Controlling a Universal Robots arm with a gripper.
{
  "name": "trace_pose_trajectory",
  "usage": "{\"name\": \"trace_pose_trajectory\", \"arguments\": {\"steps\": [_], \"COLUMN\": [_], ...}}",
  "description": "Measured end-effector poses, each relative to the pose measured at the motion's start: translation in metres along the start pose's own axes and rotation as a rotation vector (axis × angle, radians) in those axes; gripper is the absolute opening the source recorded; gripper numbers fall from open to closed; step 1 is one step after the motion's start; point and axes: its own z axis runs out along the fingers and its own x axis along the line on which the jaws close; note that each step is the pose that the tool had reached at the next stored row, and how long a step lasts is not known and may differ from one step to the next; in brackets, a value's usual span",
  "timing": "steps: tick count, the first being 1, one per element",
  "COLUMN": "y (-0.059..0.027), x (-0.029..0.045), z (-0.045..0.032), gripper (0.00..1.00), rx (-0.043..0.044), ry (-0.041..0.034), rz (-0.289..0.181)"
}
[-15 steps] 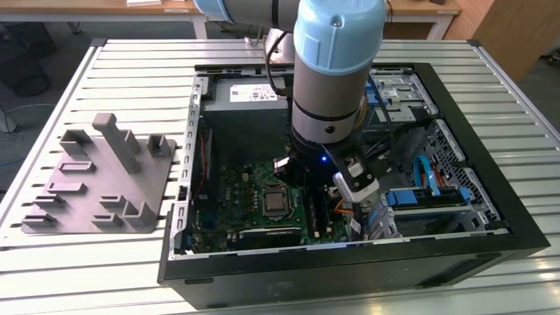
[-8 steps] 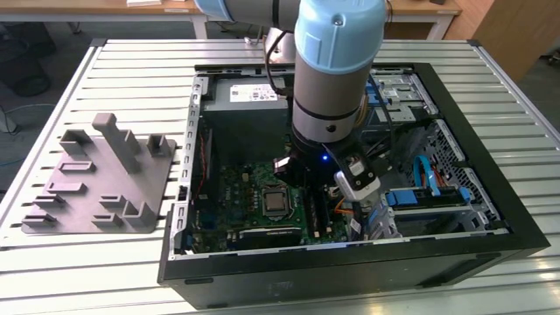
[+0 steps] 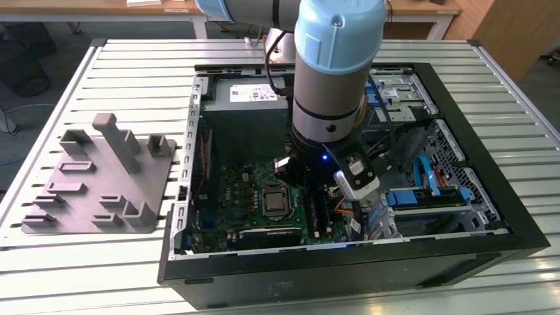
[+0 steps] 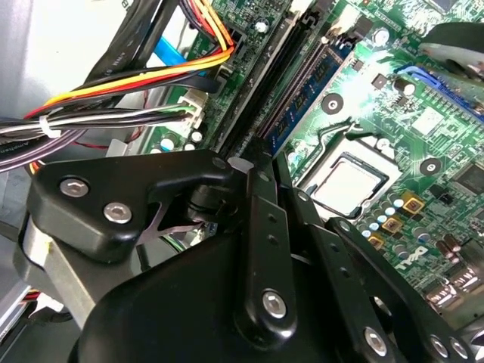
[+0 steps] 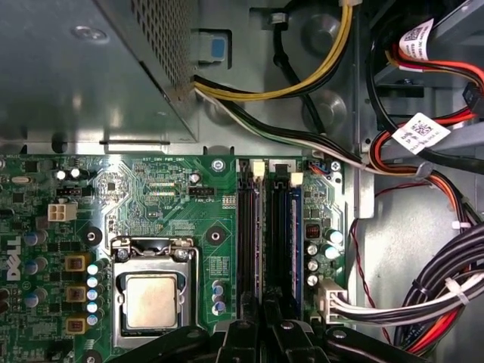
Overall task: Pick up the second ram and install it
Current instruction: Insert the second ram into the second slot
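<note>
Slatted metal worktop [image 3: 79,262] carries an open computer case [image 3: 518,226] lying on its side, and a grey plastic block [image 3: 96,177] with upright posts sits apart from it, toward the exterior view's left. Wooden desks stand behind.

The robot arm [image 3: 337,72] reaches straight down into the case, its lower end just above the green circuit board [image 3: 240,193] and beside the square silver processor [image 3: 275,200].

In both wrist views the jaws hang low over the row of long black slots [image 5: 246,242] next to the processor [image 5: 151,301]. They are clenched, but whether they carry anything, I cannot tell.

One dark blue-green memory stick [image 5: 296,234] stands on edge in the slot farthest from the processor, at the side of the bundled black, red and white cables [image 5: 446,295]. The second wrist view shows the same stick [image 4: 306,91] running along the black slots, a little beyond the jaws' tips. It looks seated in its slot and apart from the jaws. Yellow and orange wires [image 4: 151,76] cross nearby.
</note>
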Motion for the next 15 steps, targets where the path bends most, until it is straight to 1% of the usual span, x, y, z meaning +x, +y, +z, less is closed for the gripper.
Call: {"name": "trace_pose_trajectory", "arguments": {"steps": [5, 10, 15], "y": [0.0000, -0.0002, -0.0002], "x": [-0.0002, 0.0000, 0.0000], "z": [0.0007, 0.0061, 0.0064], "gripper": [0.14, 0.14, 0.14], "rx": [0.0000, 0.0001, 0.0000], "ry": [0.0004, 0.0010, 0.0009], "rz": [-0.006, -0.006, -0.006]}}
